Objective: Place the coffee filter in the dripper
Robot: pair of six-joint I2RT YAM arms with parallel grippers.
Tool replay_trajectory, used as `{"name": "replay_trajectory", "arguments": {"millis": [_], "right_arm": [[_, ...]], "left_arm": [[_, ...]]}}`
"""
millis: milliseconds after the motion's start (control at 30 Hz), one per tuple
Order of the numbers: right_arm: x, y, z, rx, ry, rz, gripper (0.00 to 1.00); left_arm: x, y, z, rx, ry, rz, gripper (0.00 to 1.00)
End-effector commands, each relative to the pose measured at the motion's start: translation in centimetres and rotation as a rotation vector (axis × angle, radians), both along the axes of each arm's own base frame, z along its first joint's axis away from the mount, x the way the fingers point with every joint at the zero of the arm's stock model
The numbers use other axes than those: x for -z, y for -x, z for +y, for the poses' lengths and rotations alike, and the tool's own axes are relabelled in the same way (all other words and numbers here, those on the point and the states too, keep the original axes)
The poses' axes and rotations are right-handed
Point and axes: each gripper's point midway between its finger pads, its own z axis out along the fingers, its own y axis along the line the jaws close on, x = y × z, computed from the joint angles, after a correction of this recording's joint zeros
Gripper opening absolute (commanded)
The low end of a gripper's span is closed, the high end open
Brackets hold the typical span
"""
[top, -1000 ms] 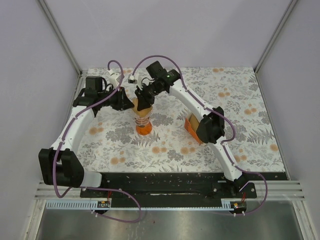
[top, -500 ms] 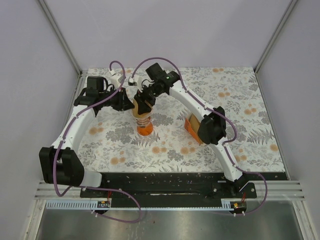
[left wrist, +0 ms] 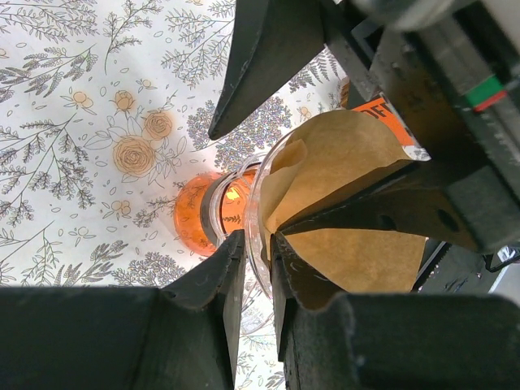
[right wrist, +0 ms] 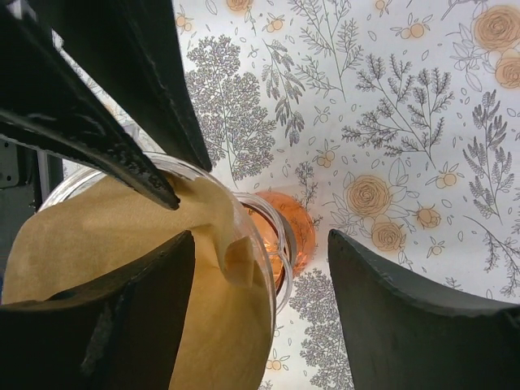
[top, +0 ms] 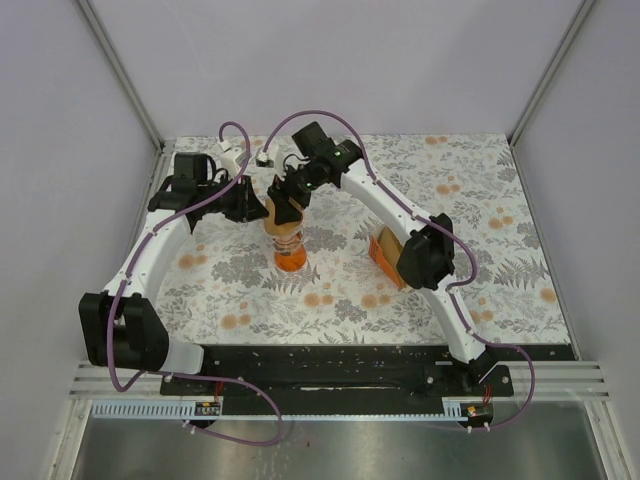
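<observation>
The coffee filter (right wrist: 106,236) is sitting in the dripper (right wrist: 284,227), just left of the table's middle; the left gripper (left wrist: 253,264) is clamping its rim; the right gripper (right wrist: 260,244) is gaping, one finger inside, probably risking dragging the paper out on lifting.

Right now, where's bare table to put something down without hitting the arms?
Free: far-right cloth, between the right arm and the table edge; the near strip between the dripper and the black base rail. Crowded: around the dripper, where left gripper and right gripper meet over the coffee filter; orange box beside the right elbow.
</observation>
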Motion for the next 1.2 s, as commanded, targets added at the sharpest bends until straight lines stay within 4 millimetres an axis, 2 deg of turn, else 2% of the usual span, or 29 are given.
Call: {"name": "replay_trajectory", "arguments": {"millis": [0,100,300,400,567,633,700,833,900,1067,1167], "right_arm": [[-6.8,-0.1,-0.1,-0.016,-0.124,-0.109,0.74],[-6.7,0.3,0.1,-0.030,-0.137,-0.083,0.63],[-5.4,0.1,0.1,-0.022,-0.120,-0.049,0.33],[-5.4,0.0,0.2,-0.026,-0.122,-0.051,0.17],[-5.6,-0.4,0.1,-0.022,-0.118,-0.086,0.02],[-5.6,-0.5,0.1,-0.022,-0.116,-0.090,0.04],[-5.7,-0.5,0.1,-0.020,-0.117,-0.089,0.27],[-6.1,-0.5,-0.1,-0.014,-0.115,-0.103,0.54],[-6.4,-0.5,-0.2,-0.014,-0.116,-0.115,0.59],[-7.5,-0.5,-0.7,-0.010,-0.130,-0.127,0.60],[-7.8,-0.5,-0.9,-0.008,-0.136,-0.123,0.54]], "left_arm": [[-1.1,-0.5,0.1,0.008,-0.008,-0.051,0.22],[-1.1,-0.5,0.1,0.007,-0.004,-0.048,0.22],[-1.3,-0.5,0.1,0.007,-0.004,-0.052,0.22],[-1.1,-0.6,0.1,0.007,-0.006,-0.048,0.22],[-1.2,-0.6,0.1,0.009,-0.004,-0.050,0.21],[-1.2,-0.6,0.0,0.011,-0.005,-0.051,0.21],[-1.2,-0.6,0.1,0.008,-0.003,-0.048,0.21],[-1.1,-0.6,0.1,0.009,-0.002,-0.045,0.21],[-1.1,-0.6,0.1,0.009,-0.002,-0.045,0.21],[-1.1,-0.6,0.1,0.008,0.000,-0.044,0.20],[-1.1,-0.5,0.2,0.007,0.001,-0.044,0.20]]}}
